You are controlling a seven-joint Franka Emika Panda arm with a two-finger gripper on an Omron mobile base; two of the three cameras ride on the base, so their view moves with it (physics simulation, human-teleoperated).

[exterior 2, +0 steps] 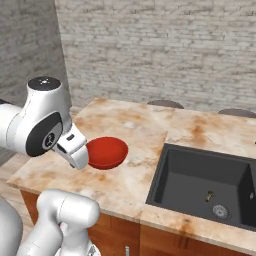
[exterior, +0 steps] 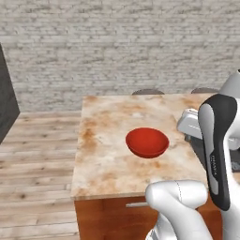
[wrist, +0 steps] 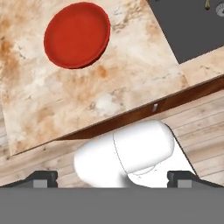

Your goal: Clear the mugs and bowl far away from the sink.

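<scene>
- The red bowl (exterior: 147, 142) sat alone on the marble counter (exterior: 108, 159), open side up, roughly mid-slab.
- In the right base view the bowl (exterior 2: 106, 152) lay left of the sink (exterior 2: 205, 190), near it but with a strip of counter between, so by my read it had not been cleared far yet.
- No mugs could be made out on the counter, so I couldn't judge their share of the job.
- The gripper (wrist: 113, 178) stood with jaws wide apart and nothing between them, well short of the bowl (wrist: 77, 35), out past the counter's near edge.
- Judged overall: early, the bowl untouched.
- No brands, labels or writing could be read anywhere except the name FRANKA on the robot arm.
</scene>
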